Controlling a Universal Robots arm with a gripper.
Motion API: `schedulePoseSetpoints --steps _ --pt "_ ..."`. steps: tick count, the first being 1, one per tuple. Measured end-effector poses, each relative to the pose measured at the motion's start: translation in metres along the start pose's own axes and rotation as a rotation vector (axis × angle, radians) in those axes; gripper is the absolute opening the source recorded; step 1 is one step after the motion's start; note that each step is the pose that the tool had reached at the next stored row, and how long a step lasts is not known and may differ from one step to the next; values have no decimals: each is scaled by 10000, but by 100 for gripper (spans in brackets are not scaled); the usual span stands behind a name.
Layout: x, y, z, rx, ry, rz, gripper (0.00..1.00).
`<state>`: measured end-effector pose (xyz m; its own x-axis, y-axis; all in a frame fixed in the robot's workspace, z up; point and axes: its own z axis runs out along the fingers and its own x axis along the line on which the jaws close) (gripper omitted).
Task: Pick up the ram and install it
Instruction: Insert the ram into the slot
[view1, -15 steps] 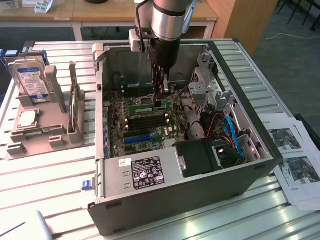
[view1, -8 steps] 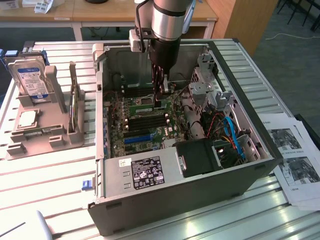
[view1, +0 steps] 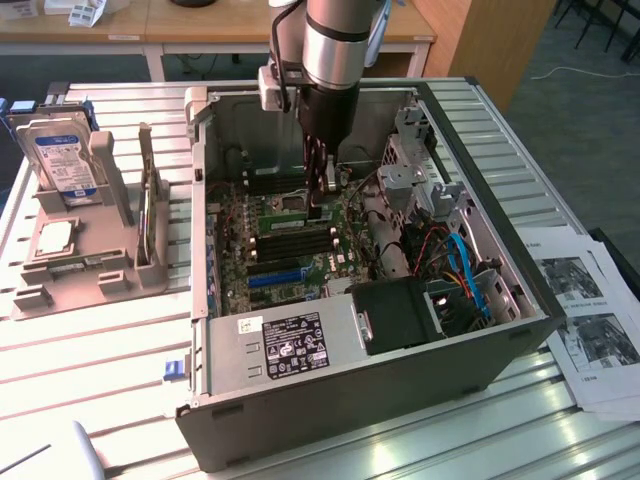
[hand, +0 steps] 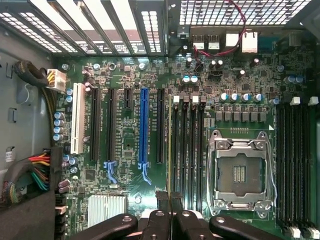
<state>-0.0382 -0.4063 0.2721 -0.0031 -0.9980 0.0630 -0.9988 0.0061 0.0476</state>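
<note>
Task progress: We judge the picking up as done. The ram (hand: 170, 145) is not on the surface (view1: 100, 370); it is inside the open computer case (view1: 400, 370), held by the gripper (hand: 169, 202).

Gripper: Its two fingers are pressed together on the thin board and pinch the ram between them. In the exterior view the gripper (view1: 322, 190) reaches down to the motherboard (view1: 300, 255), near the middle of the case.

Place of the ram: It stands on its edge, parallel to the group of four black memory slots (hand: 190, 150). It is at the outermost slot of this group, on the side of the blue expansion slot (hand: 144, 125) and away from the CPU socket (hand: 240, 172).

What is left: We cannot tell if the ram sits in the slot or hangs just above it. Because the gripper holds it, we judge that the installing is not finished.

Look of the ram: In the wrist view we see it edge-on, as a long, very narrow, straight yellow-green line. It is about as long as the slot beside it. Its chips are hidden from this angle.

Other slots: The other slots of this group look empty.
</note>
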Motion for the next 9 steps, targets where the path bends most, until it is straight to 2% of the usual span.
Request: schedulePoseSetpoints --steps 9 --pt "-12 -3 124 0 1 -1 12"
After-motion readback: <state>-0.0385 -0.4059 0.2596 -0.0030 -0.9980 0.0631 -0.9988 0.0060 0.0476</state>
